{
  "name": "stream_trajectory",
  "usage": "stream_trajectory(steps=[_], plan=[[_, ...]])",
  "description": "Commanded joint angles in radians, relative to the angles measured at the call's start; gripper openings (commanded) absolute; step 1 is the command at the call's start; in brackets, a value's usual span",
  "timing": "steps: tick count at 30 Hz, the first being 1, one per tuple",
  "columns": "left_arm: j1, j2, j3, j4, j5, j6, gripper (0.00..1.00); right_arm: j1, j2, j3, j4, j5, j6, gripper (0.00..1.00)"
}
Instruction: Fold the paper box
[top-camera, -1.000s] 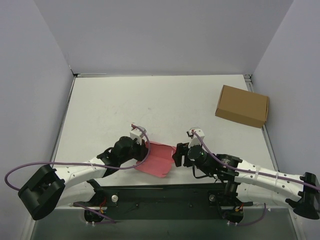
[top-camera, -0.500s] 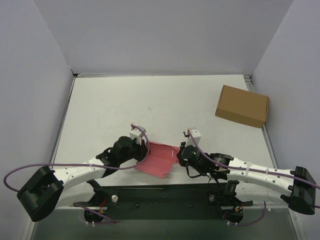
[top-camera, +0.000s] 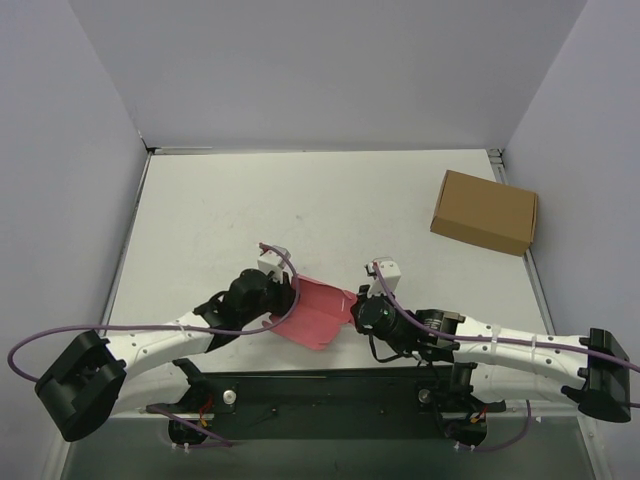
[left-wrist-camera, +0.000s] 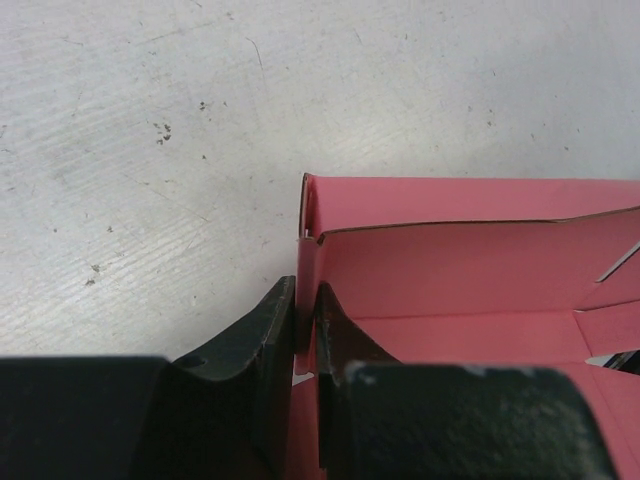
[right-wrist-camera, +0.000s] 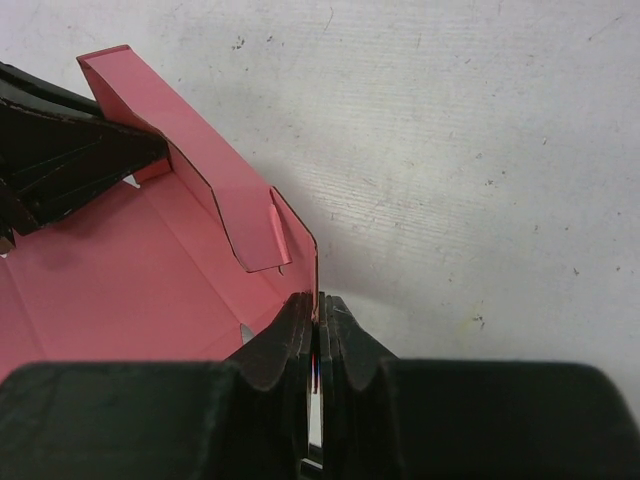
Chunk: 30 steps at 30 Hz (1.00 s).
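The paper box (top-camera: 318, 310) is a small pink-red card, partly folded, lying between the two arms near the table's front edge. My left gripper (top-camera: 285, 303) is shut on the box's left wall; in the left wrist view its jaws (left-wrist-camera: 306, 305) pinch that upright pink wall (left-wrist-camera: 450, 265). My right gripper (top-camera: 352, 308) is shut on the box's right edge. In the right wrist view its gripper (right-wrist-camera: 316, 310) clamps the thin card edge, with the pink box (right-wrist-camera: 150, 270) spreading to the left. The left gripper's black fingers (right-wrist-camera: 60, 160) show at that view's upper left.
A larger brown cardboard box (top-camera: 484, 211) lies at the back right of the white table (top-camera: 300, 210). Grey walls close the table at the back and both sides. A black base rail (top-camera: 330, 390) runs along the near edge.
The right gripper stayed at the box's right edge and shut on it. The left gripper kept its hold; the box shifted only slightly.
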Motion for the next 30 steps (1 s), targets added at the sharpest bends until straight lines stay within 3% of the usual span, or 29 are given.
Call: stream_trajectory(steps=[1, 14, 16, 21, 30], plan=[[0.017, 0.020, 0.042, -0.096, -0.195, -0.024, 0.00, 0.019, 0.017, 0.031, -0.107, 0.092, 0.006, 0.00], [0.017, 0.040, 0.016, -0.087, -0.273, -0.107, 0.00, 0.064, 0.045, 0.049, -0.115, 0.132, 0.018, 0.00], [0.017, 0.032, -0.002, -0.015, -0.243, -0.101, 0.00, 0.064, 0.050, 0.042, -0.115, 0.135, 0.027, 0.00], [0.023, 0.015, -0.093, 0.205, -0.008, 0.035, 0.00, 0.064, 0.071, 0.017, -0.115, 0.157, 0.038, 0.00], [0.023, 0.155, -0.091, 0.233, 0.073, 0.108, 0.00, 0.085, 0.154, -0.035, -0.053, 0.186, 0.035, 0.00]])
